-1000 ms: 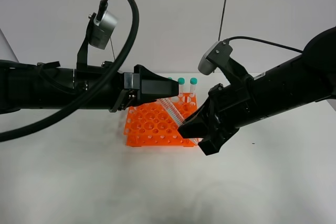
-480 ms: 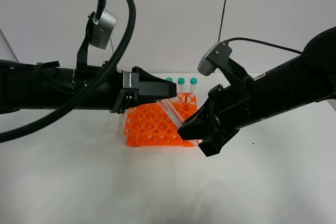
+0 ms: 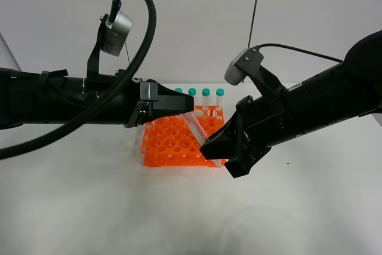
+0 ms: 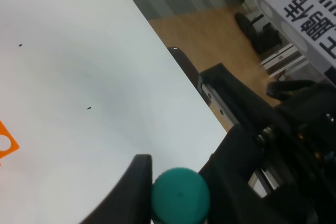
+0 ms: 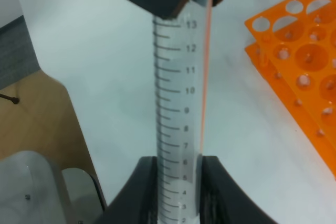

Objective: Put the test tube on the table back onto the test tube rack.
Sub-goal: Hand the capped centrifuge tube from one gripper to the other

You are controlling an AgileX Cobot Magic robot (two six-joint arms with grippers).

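Left gripper (image 3: 190, 108) and right gripper (image 3: 215, 152) both pinch the test tube (image 3: 196, 126), seemingly mid-handover, over the test tube rack (image 3: 170, 141) by the far edge.

Bright orange plastic test tube rack (image 3: 173, 141) on white matte table (image 3: 89, 207); teal-capped tubes (image 3: 206, 103) in its back row; clear plastic test tube (image 3: 195, 126) slanting over its right side.

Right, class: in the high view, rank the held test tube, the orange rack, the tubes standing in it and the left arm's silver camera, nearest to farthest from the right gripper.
1. The test tube: held by the right gripper.
2. The test tube rack: just to its left.
3. The standing tubes: rack's back row.
4. The silver camera: high, far left.
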